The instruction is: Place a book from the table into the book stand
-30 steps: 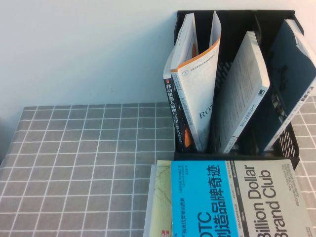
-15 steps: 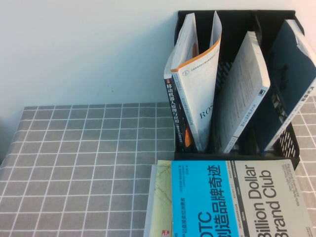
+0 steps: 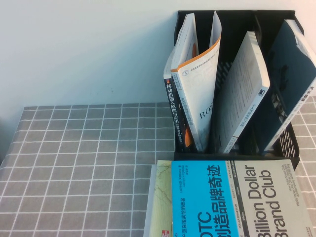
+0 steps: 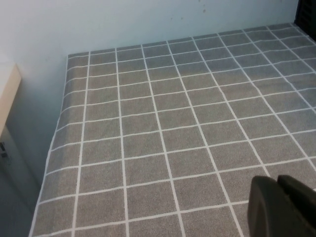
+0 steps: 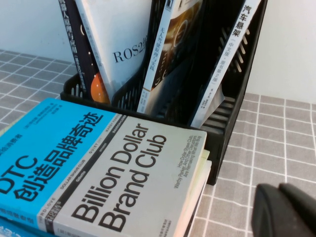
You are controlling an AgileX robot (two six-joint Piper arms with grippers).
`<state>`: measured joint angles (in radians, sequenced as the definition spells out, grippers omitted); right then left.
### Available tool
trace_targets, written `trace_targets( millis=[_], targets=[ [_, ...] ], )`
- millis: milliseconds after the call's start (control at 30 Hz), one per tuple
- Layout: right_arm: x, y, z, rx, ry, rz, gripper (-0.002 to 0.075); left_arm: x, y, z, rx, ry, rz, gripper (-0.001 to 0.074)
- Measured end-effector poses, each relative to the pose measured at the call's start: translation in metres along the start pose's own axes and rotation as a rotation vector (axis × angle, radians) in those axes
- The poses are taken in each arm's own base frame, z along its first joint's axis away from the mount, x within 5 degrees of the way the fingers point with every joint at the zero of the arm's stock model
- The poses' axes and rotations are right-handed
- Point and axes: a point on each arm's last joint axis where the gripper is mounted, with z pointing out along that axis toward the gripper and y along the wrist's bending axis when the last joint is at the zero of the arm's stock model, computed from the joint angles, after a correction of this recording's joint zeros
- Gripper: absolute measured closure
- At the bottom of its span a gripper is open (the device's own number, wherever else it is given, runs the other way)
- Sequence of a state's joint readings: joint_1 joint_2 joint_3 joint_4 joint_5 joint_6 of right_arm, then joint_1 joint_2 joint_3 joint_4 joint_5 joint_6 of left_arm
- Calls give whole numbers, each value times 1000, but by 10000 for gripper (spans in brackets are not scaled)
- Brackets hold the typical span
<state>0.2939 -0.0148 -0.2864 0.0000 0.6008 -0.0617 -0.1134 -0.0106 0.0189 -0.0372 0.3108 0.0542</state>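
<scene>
Black left gripper (image 4: 279, 203) low over bare checked tablecloth (image 4: 148, 123) at nine o'clock, closed and empty. Right gripper (image 5: 285, 208) likewise closed, at four o'clock off the stack. Billion Dollar Club book (image 3: 269, 197) flat, untouched, just before book stand (image 3: 285, 144) at twelve. Approach step, probably: next, open wide and reach the book's edge.

Just beside the right gripper (image 5: 289, 211), matt black plastic, lies a glossy-covered paper book (image 5: 94, 168); the tablecloth (image 4: 163, 128) looks woven, matt.
</scene>
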Motion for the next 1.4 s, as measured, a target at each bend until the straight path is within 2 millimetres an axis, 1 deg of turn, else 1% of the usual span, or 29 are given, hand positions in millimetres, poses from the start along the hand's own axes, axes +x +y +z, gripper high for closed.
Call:
trace_targets(
  millis=[1200,1333,1400],
  targets=[
    [0,0,0,0,0,4,729,0,0,0,4,2,-9,738],
    [6,-7,6,100,-7,-72,729,0,0,0,5,4,-10,738],
    [14,-10,10,161,14,-40,729,0,0,0,5,4,-10,738]
  ],
)
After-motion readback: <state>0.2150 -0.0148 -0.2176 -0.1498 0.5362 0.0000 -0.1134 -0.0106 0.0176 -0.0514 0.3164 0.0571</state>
